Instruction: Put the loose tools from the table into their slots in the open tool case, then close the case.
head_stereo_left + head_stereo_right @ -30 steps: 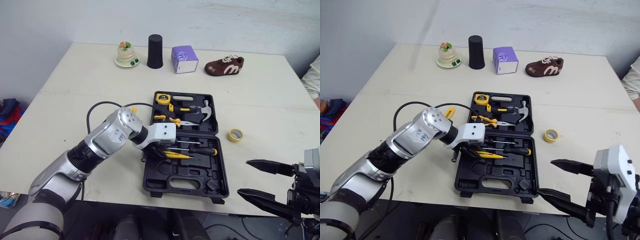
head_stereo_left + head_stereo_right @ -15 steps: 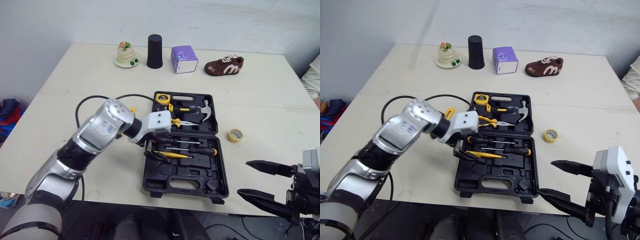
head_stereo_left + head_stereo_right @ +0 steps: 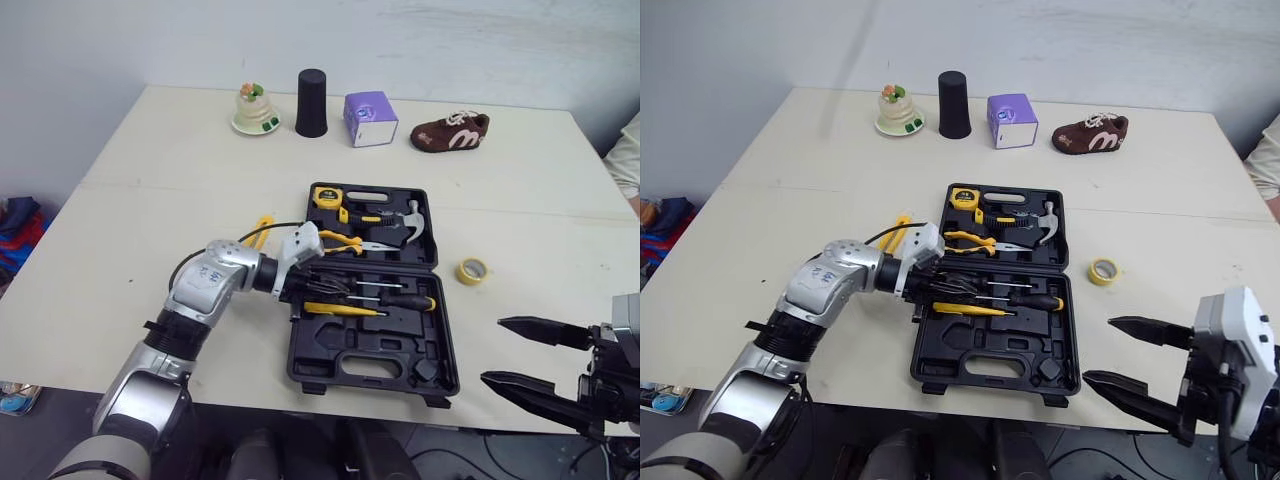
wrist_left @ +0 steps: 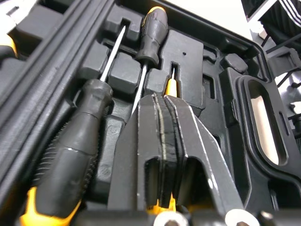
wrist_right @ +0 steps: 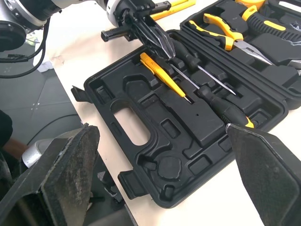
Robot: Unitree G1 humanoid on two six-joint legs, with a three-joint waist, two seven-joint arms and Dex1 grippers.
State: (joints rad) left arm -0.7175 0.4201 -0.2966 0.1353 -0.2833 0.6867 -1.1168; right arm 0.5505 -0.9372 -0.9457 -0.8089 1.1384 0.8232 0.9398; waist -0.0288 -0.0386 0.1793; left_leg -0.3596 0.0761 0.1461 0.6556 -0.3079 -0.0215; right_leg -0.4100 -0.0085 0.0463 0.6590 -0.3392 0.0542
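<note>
Tool case (image 3: pixel 372 352) lies open on the table (image 3: pixel 150 200), lid half on the far side.
- Lid half: tape measure (image 3: pixel 325 195), yellow-handled pliers (image 3: pixel 340 238) and hammer (image 3: pixel 410 222) sit in it.
- Near half: two black-handled screwdrivers (image 3: pixel 408 300) and a yellow screwdriver (image 3: pixel 345 310) lie in the slots next to the hinge.

Your left gripper (image 4: pixel 162 101) is inside the near half, at the case's left end.
- Its fingers are clenched flat against each other, with nothing between the pads.
- The yellow screwdriver runs beneath them, and a black screwdriver handle lies just beside them.
- You cannot tell whether the fingers touch either tool.

Your right gripper (image 3: pixel 492 350) hangs above the table top, to the right of the case and well apart from it. It is released, with the fingers spread wide.

Outside the case:
- A yellow tool (image 3: pixel 262 225) lies just beside its left edge, partly hidden by the arm. Its kind is unclear.
- A yellow tape roll (image 3: pixel 471 269) lies near its right edge.
- Beyond its far side stand a black cup (image 3: pixel 310 103), a purple box (image 3: pixel 370 119) and a brown shoe (image 3: pixel 450 132).
</note>
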